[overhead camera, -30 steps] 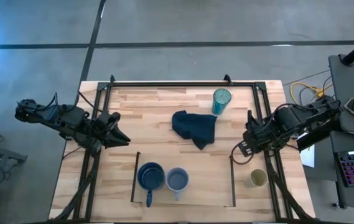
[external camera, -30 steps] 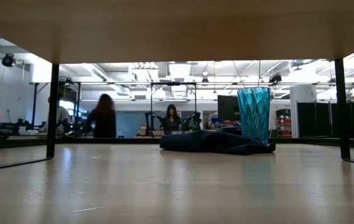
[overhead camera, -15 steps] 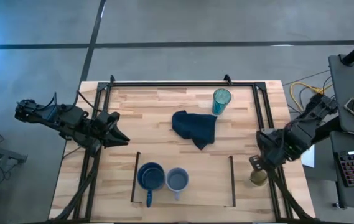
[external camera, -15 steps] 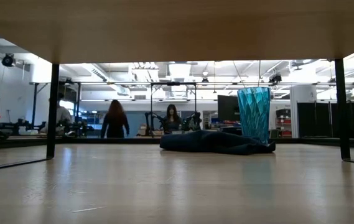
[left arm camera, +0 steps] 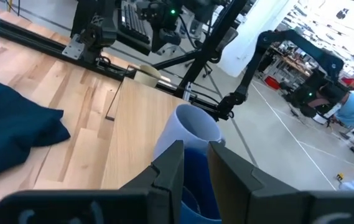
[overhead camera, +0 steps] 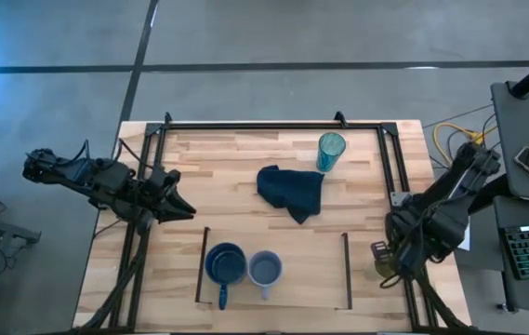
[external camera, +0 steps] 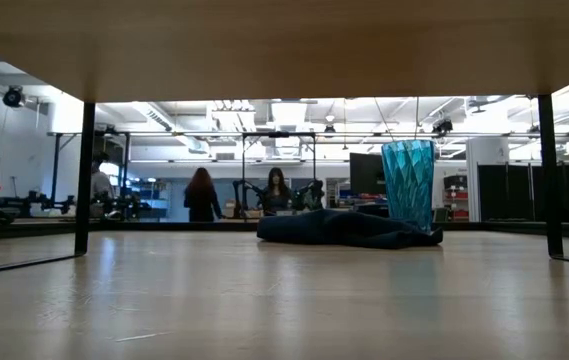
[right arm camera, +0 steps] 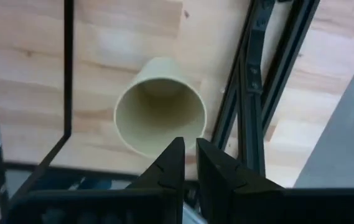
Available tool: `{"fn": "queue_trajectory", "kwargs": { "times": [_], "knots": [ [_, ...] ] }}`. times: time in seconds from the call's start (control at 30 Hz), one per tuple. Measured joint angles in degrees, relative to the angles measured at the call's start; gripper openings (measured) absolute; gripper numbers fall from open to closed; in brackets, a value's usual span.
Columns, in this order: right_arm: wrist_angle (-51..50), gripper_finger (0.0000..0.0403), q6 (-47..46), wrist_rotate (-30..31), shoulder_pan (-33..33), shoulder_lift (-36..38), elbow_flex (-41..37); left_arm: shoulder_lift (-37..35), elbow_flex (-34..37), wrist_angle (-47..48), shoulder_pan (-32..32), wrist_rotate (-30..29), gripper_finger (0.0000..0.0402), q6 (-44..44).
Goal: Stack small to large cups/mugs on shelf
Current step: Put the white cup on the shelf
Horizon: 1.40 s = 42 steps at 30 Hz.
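Two of the four vessels are already set on the shelf (overhead camera: 283, 279): the dark blue mug (overhead camera: 225, 265) and the small grey-blue cup (overhead camera: 265, 269), placed side by side and touching, presumably as the start of a size-ordered row. The beige cup (overhead camera: 386, 268) is found off the shelf, on the surface (overhead camera: 227, 158) just outside the shelf's right rail, and the right gripper (right arm camera: 188, 163) is positioned directly above its open mouth (right arm camera: 160, 107), the fingers (right arm camera: 170, 165) pressed nearly together with nothing between them (a pick is judged imminent, though a wider opening would be required first). The teal tumbler (overhead camera: 330, 151) stands upright near the far edge, beside the dark blue cloth (overhead camera: 291, 192). The left gripper (overhead camera: 177, 207) is held idle at the left side; its fingers (left arm camera: 167, 169) are seen slightly parted and unladen.
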<state>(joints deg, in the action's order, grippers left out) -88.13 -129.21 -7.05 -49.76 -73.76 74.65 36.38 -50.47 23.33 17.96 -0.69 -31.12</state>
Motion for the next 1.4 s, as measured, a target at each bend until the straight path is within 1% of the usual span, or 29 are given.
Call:
{"fn": "queue_trajectory", "kwargs": {
  "times": [0.07, 0.2, 0.37, 0.67, 0.83, 0.9, 1.0, 1.1, 1.27, 1.33, 1.4],
  "knots": [
    [-0.5, 0.0034, 0.0, 0.0, 0.0, -1.5, -0.2, 0.0, 0.3, 0.0, 0.0, 0.0, 0.0059, -0.5],
    [-1.9, 0.0034, 0.1, -1.9, 0.0, -4.6, -0.6, 0.4, 0.2, -0.1, 0.0, 0.0, 0.0059, -1.5],
    [-1.8, 0.0034, 0.2, -1.9, 0.0, -7.2, -0.9, 0.6, 0.2, -0.8, 0.0, 0.0, 0.0059, -1.7],
    [-1.8, 0.0034, 0.1, -2.4, -0.1, -9.9, -1.1, 2.0, 0.0, -1.0, 0.0, 0.0, 0.0059, -3.2],
    [-1.9, 0.0034, -0.7, -1.8, -1.2, -10.0, -1.7, 3.1, 0.2, -1.8, 0.0, 0.0, 0.0059, -4.5],
    [-1.7, 0.0034, -1.3, -0.4, -2.2, -9.1, -1.9, 3.5, 0.2, -1.8, 0.0, 0.0, 0.0059, -4.6],
    [-0.3, 0.0034, -1.3, 4.7, -3.5, -6.0, -2.4, 4.2, 0.2, -1.8, 0.0, 0.0, 0.0059, -4.8],
    [-0.3, 0.0034, -1.3, 8.6, -3.6, -2.2, -4.3, 5.0, 0.0, -1.9, 0.0, 0.0, 0.0059, -5.1],
    [0.6, 0.0034, 0.2, 19.3, -3.6, 6.3, -8.7, 6.4, 0.1, -4.3, 0.0, 0.0, 0.0059, -6.9],
    [-0.9, 0.0034, 0.6, 20.4, -3.6, 9.5, -10.6, 6.9, 0.1, -5.9, 0.0, 0.0, 0.0059, -7.6],
    [-2.4, 0.0034, 0.8, 19.4, -3.6, 12.2, -12.4, 7.7, -0.1, -7.3, 0.0, -0.3, 0.0059, -7.6]
  ]
}}
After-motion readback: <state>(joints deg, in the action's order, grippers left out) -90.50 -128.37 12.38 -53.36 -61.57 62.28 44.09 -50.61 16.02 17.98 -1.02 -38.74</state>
